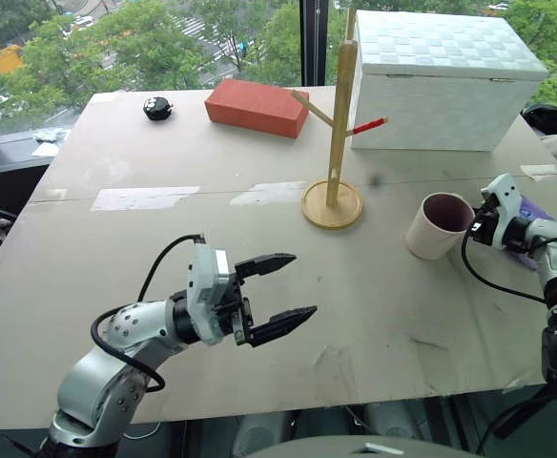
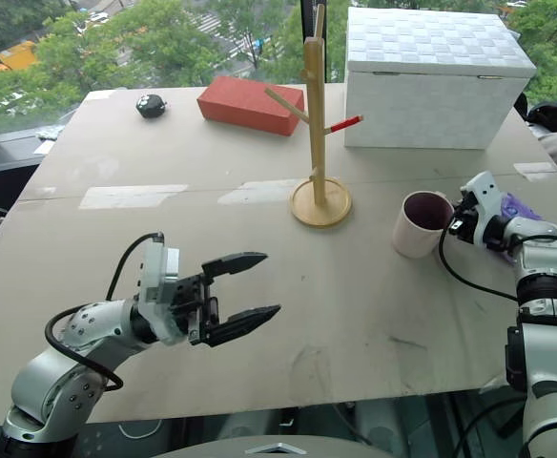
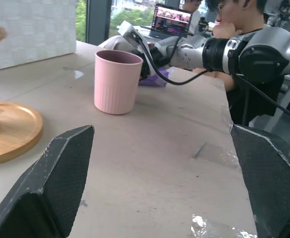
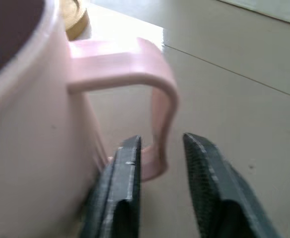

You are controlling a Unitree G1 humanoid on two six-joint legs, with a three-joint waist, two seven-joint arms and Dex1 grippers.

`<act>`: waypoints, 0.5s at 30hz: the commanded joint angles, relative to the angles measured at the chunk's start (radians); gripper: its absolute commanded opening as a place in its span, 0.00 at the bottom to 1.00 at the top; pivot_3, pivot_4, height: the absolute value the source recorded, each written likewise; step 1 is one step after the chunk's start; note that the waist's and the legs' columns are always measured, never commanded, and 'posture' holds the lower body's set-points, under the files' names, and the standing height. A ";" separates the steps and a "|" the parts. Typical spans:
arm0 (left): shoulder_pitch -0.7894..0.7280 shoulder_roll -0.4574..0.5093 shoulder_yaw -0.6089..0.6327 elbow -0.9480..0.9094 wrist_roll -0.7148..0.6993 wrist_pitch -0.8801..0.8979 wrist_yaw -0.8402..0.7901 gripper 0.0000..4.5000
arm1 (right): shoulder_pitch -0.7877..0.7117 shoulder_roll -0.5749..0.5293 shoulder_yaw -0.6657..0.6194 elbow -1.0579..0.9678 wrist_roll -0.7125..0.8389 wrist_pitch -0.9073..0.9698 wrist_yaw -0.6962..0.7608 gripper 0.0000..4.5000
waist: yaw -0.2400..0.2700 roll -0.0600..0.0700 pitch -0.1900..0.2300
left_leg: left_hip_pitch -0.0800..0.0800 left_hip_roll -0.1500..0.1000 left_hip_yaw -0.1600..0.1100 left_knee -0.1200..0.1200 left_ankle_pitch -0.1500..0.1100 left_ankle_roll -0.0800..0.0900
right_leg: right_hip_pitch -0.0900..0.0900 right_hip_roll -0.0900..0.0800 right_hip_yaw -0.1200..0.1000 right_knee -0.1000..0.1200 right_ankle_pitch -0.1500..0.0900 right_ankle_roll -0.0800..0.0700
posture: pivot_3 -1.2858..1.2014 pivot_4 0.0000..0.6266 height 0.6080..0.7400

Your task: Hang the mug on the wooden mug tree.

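- Green treetops show through the window behind a pale surface (image 1: 164, 315) where everything stands.
- Right pincer (image 4: 160, 163) sits at the mug (image 1: 438, 226), its two fingers either side of the lower part of the mug's handle (image 4: 157, 89); the gap is narrow, one finger (image 4: 127, 168) touches the handle, and I cannot tell whether the other does, so a firm grip cannot be confirmed.
- Mug stands upright on the surface, dark inside showing, just in front of this pincer.
- Beyond the mug from the right pincer, near but apart, stands the wooden mug tree (image 1: 338, 134) on its round base, upright, with a red-tipped peg (image 1: 368, 125) pointing toward the white woven box (image 1: 441, 81) behind it.
- A purple packet (image 3: 155, 79) lies under the right wrist.
- Left pincer (image 1: 280, 296) hovers above the surface with fingers spread wide, holding nothing, well apart from the mug and pointing toward it.
- Farther off lie a red block (image 1: 257, 107) and a small black object (image 1: 157, 108).
- A person (image 3: 244, 59) sits past the surface's edge.
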 commanded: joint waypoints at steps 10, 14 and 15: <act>0.049 -0.006 0.007 -0.071 -0.002 -0.017 0.050 1.00 | 0.062 0.004 -0.053 -0.225 0.095 0.061 0.055 0.01 | -0.006 0.000 0.000 | 0.000 0.000 0.000 -0.001 0.000 0.000 | 0.000 0.000 0.000 0.000 0.000 0.000 | 0.52 0.24 1.00; 0.041 -0.044 0.020 -0.052 0.001 -0.046 0.075 1.00 | 0.080 -0.003 -0.050 -0.408 0.122 0.141 0.023 0.01 | -0.006 0.001 0.000 | 0.000 0.000 0.000 -0.001 0.000 0.000 | -0.001 0.000 0.000 0.000 0.000 0.000 | 0.52 0.24 1.00; 0.043 -0.064 0.029 -0.049 0.000 -0.056 0.094 1.00 | 0.070 -0.008 -0.043 -0.455 0.126 0.168 0.021 0.01 | -0.007 0.001 0.000 | 0.000 0.000 0.000 -0.001 0.000 0.000 | -0.001 0.000 0.000 0.000 0.000 0.000 | 0.52 0.24 1.00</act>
